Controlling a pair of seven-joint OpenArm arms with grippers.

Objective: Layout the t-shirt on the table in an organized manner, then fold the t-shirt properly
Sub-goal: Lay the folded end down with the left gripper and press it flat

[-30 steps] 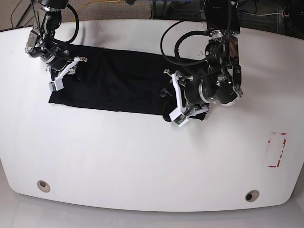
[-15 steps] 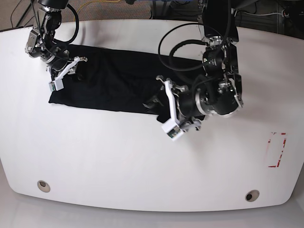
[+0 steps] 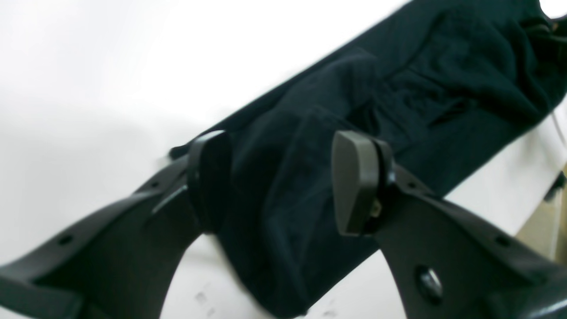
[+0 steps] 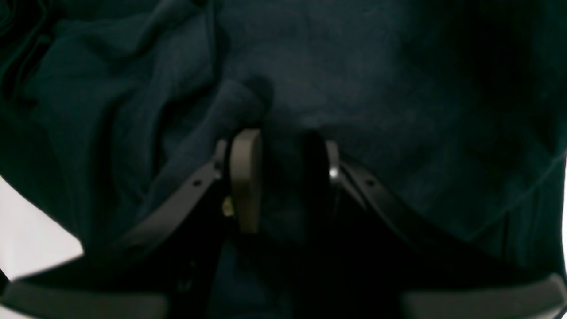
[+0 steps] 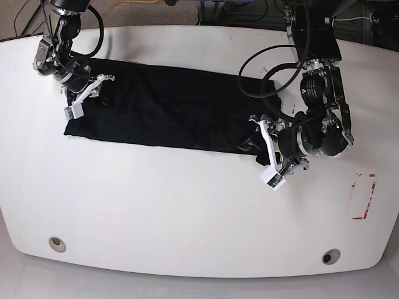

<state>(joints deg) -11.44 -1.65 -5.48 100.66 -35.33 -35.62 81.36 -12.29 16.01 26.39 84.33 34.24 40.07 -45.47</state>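
Across the far half of the table point(image 5: 187, 205) lies the t-shirt point(image 5: 156, 112), a long black band that runs from far left toward the middle right. It is folded narrow, with soft wrinkles near its right end. Its left end sits near the table's far left corner, and its right end reaches the gripper on the right side.

At the shirt's left end, the right gripper point(image 5: 87, 94) hovers above the cloth. In the right wrist view, the right gripper point(image 4: 279, 177) has its two fingers close together with a small gap and no cloth pinched between them. The cloth fills almost all of that view, and a small bit of white table shows at the lower left.

At the shirt's right end is the left gripper point(image 5: 265, 149). In the left wrist view, the left gripper point(image 3: 283, 181) has its fingers partly open. The shirt point(image 3: 354, 133) shows between them, but I cannot tell if the pads touch the cloth. They do not pinch it.

The white table has a round hole point(image 5: 57, 243) near its left front corner and another round hole point(image 5: 330, 256) near its right front corner. A red marked box point(image 5: 363, 196) is on the right side, well apart from the shirt. Nothing here holds anything inside it.
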